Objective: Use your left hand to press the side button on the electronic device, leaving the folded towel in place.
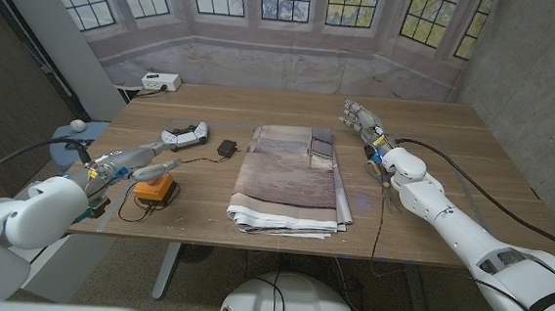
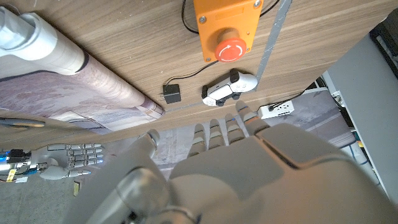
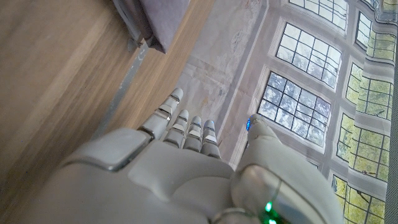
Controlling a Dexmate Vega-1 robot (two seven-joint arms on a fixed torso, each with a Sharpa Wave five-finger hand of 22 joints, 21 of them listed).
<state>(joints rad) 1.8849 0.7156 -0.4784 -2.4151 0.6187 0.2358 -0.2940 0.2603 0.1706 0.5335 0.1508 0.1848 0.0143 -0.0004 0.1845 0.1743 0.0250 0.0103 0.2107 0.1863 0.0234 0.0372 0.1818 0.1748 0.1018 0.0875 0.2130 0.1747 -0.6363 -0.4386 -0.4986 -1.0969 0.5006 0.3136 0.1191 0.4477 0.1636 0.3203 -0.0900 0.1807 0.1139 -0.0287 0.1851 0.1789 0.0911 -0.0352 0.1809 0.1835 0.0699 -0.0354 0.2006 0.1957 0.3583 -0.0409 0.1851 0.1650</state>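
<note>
An orange box (image 1: 155, 188) (image 2: 227, 25) with a round red button (image 2: 231, 48) on top sits near the table's left front, a black cable running from it. My left hand (image 1: 146, 158) (image 2: 211, 162) hovers just over the box with fingers stretched out and apart, holding nothing and pointing toward a white and black game controller (image 1: 185, 132) (image 2: 229, 87). The folded striped towel (image 1: 291, 176) (image 2: 62, 93) (image 3: 140, 18) lies in the middle of the table. My right hand (image 1: 363, 117) (image 3: 174, 168) is at the far right of the table, fingers apart and holding nothing.
A small black adapter (image 1: 227, 148) (image 2: 172, 94) lies between the controller and the towel. A white power strip (image 1: 160, 82) (image 2: 278, 110) sits on the table's far left corner. Bare wooden table (image 1: 435, 137) shows on the right, with a black cable trailing along my right arm.
</note>
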